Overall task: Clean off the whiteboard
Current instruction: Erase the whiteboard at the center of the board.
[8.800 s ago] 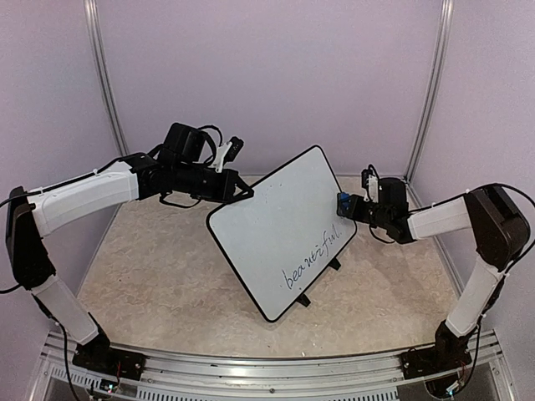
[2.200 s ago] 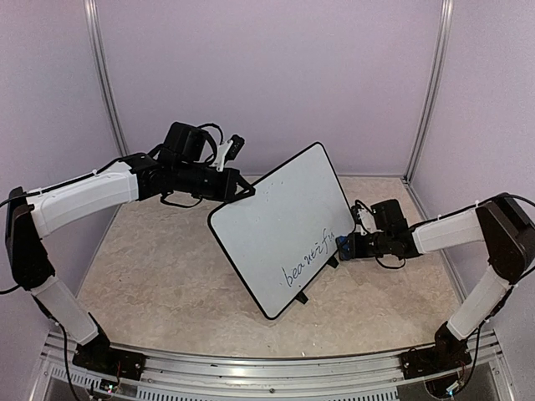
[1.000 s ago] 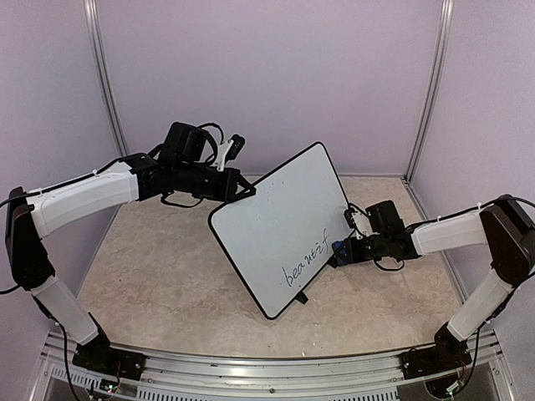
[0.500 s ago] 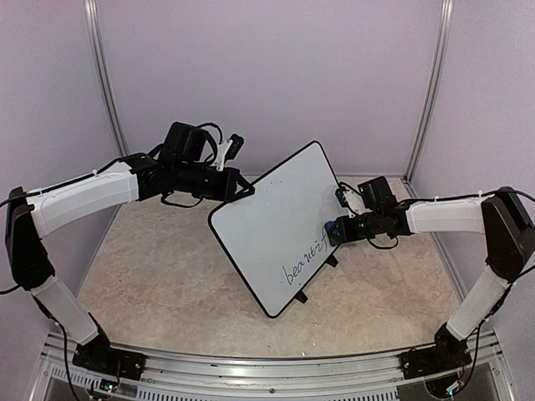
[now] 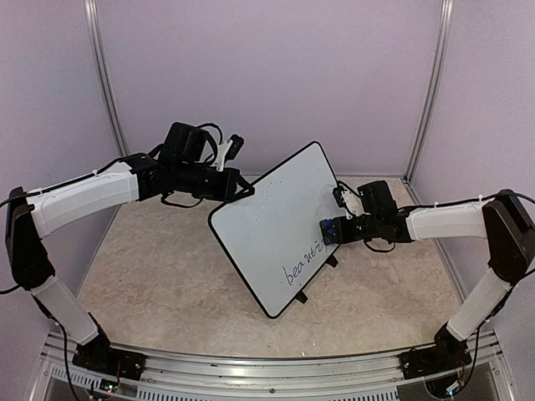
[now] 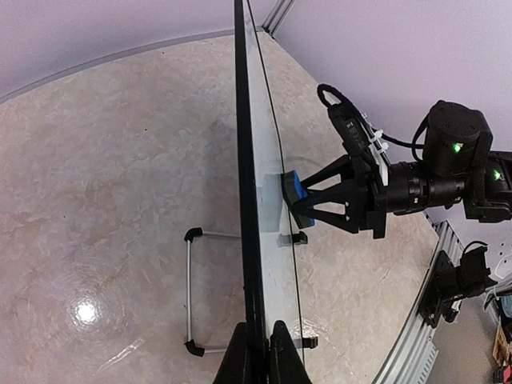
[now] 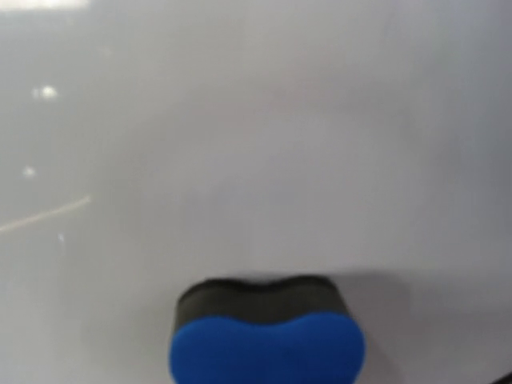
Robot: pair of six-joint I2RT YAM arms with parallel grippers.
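Our right tool (image 5: 336,230) is closed on the blue eraser (image 5: 328,230), pressing its dark felt flat against the whiteboard (image 5: 267,225) face, ready to wipe. Our left tool (image 5: 244,190) is pinched shut on the whiteboard's upper left edge, likely bracing it against that push. Handwriting (image 5: 303,259) lower on the whiteboard is not yet wiped. The whiteboard stands tilted on the desk (image 5: 159,267).

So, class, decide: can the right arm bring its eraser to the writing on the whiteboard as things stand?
Probably yes. The right gripper holds the blue eraser against the whiteboard just above the writing, and nothing stands between them.
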